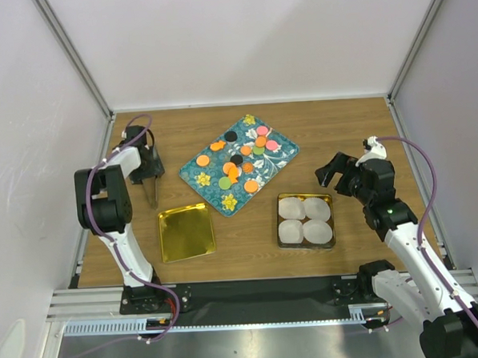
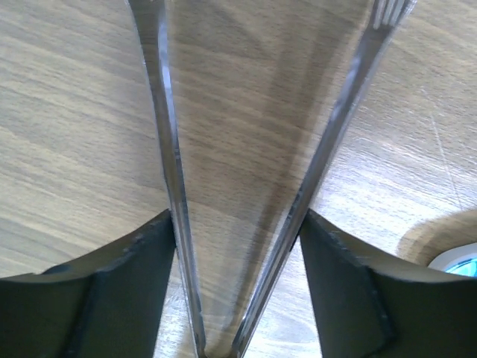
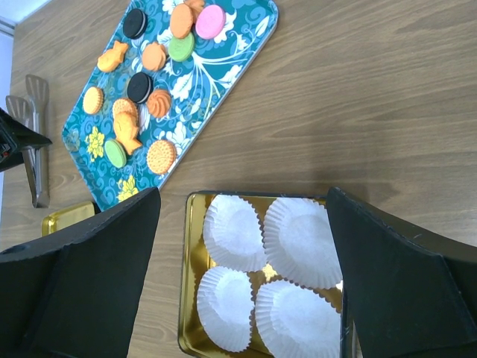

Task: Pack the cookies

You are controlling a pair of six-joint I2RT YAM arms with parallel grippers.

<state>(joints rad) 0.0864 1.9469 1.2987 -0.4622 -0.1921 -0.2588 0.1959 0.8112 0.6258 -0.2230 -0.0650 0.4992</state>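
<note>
Your left tool (image 1: 149, 180) is closing around metal tongs (image 2: 173, 186); your right tool (image 1: 332, 174) gapes. The right wrist view reveals fish-shaped cookies (image 3: 127, 128) among rounds, strung diagonally from near-left toward the far-right corner on the floral tray (image 3: 240, 41), centre of the worktop (image 1: 348, 125).

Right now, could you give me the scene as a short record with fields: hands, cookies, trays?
left hand: closing around silver metal tongs, over the wooden table
right hand: open, empty, near the square gold tray
small colourful cookies: all on the teal floral tray, none packed
square gold tray: four white paper cups, all empty
second gold tray: empty, left of the first
</note>
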